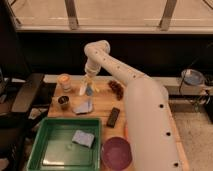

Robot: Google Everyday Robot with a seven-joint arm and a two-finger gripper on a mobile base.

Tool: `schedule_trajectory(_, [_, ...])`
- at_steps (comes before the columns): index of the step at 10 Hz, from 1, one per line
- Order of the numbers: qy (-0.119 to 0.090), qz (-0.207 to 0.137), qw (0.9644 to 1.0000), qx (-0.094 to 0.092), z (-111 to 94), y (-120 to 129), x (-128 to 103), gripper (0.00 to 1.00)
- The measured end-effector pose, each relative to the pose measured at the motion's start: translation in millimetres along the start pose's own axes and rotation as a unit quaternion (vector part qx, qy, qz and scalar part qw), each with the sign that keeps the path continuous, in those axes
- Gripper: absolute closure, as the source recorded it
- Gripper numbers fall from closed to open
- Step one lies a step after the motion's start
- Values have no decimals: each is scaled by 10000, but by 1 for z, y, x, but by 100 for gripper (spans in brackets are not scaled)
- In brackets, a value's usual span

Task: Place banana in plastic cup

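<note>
My gripper (88, 80) is over the far left part of the wooden table, pointing down and part open. The gripper's fingers are pale yellow-white, and their ends are spread apart. The plastic cup (83, 107), bluish-grey and translucent, stands on the table just below the gripper. The open fingers reach down toward either side of the cup; I cannot tell whether they touch.
A whitish-orange cup (64, 80) and a small dark cup (63, 101) stand left of the gripper. A brown item (116, 89) and a black bar (113, 116) lie to the right. A green tray (47, 150) holds a blue-grey pad (82, 137). A purple bowl (116, 153) sits at the front.
</note>
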Motion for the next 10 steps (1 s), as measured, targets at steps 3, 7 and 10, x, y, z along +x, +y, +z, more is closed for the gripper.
schedule_trajectory(3, [54,-14,9999,-103,4,6,4,51])
schedule_trajectory(7, [-171,17,9998,132,-30,-2,4,25])
schedule_trajectory(10, [-504,44,9983,305,-71,-9,20,20])
